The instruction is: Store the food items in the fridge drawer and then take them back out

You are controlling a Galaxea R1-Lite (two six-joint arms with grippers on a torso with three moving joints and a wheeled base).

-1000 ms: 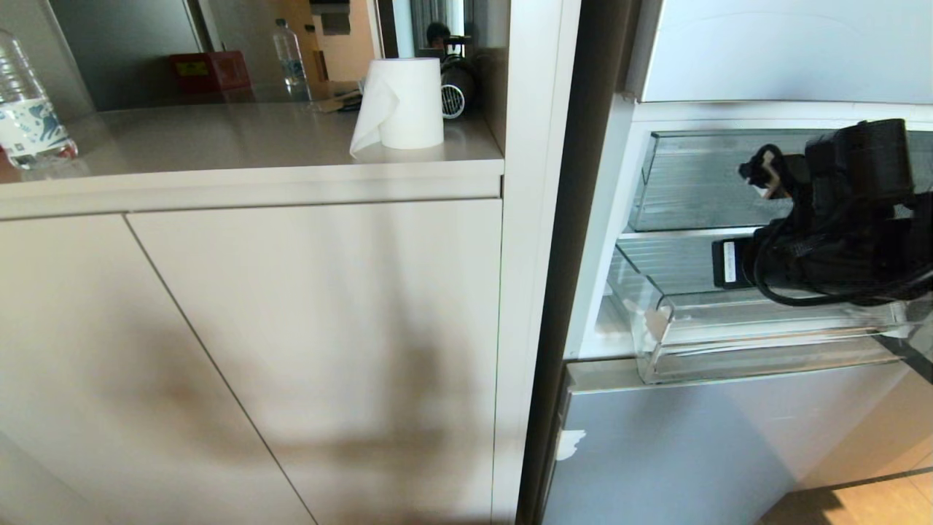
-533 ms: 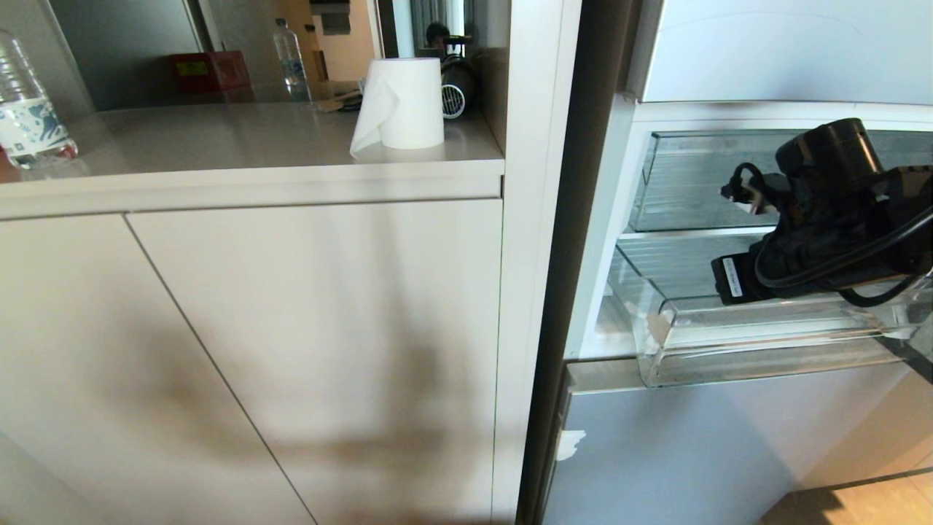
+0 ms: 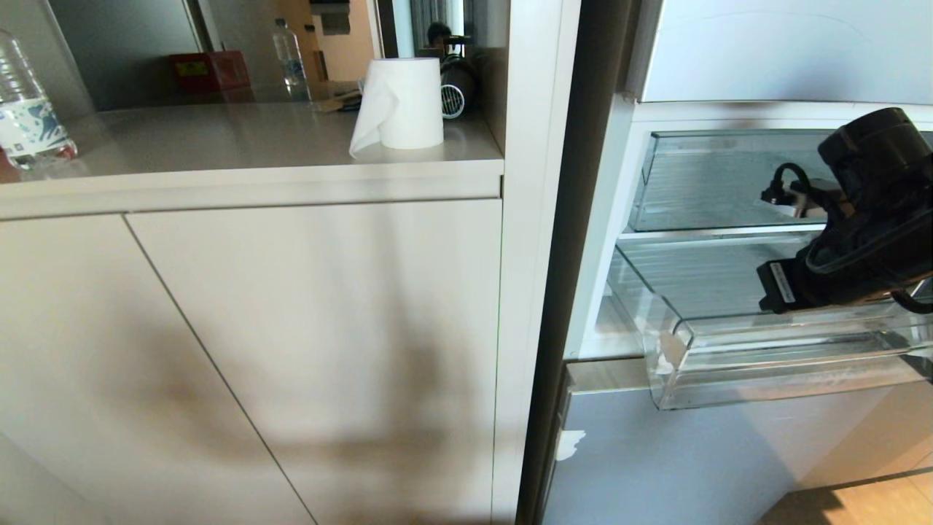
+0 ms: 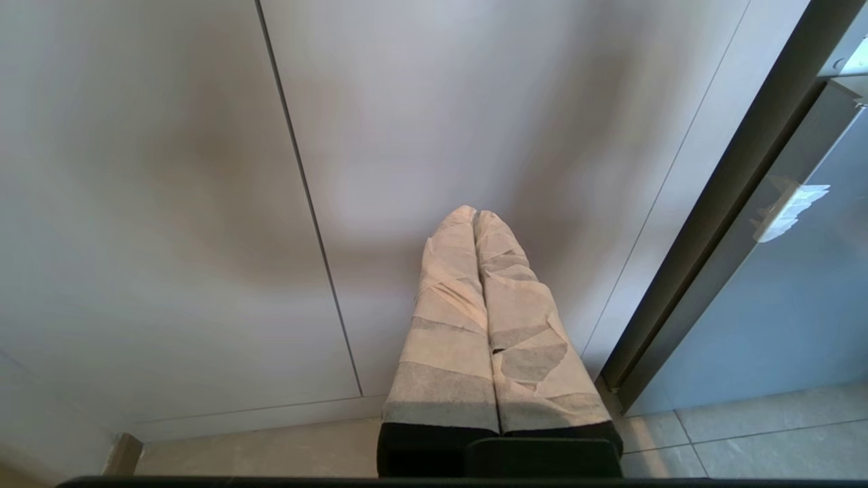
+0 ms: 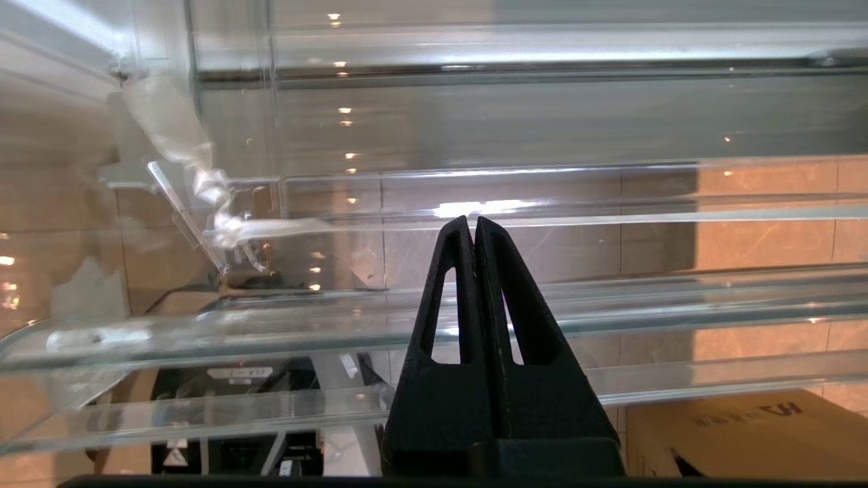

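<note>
The fridge drawer (image 3: 765, 364) is the lower clear drawer with the stepped front lip, and it stands pulled out of the open fridge. My right arm (image 3: 860, 219) hangs over its right part. In the right wrist view the right gripper (image 5: 473, 224) is shut and empty, its black tips pointing at the drawer's clear front lip (image 5: 644, 305). No food items show in any view. My left gripper (image 4: 475, 213), with taped fingers, is shut and empty, parked low in front of a cabinet door (image 4: 475, 102).
A second clear drawer (image 3: 714, 182) sits above the pulled-out one. A grey lower fridge door (image 3: 692, 452) is below. On the counter to the left stand a paper roll (image 3: 402, 102) and a water bottle (image 3: 25, 109). A cardboard box (image 5: 746, 427) lies on the floor.
My right arm has swung to the right and its wrist has turned. The lower drawer has slid a little further out of the fridge. The left arm has not moved.
</note>
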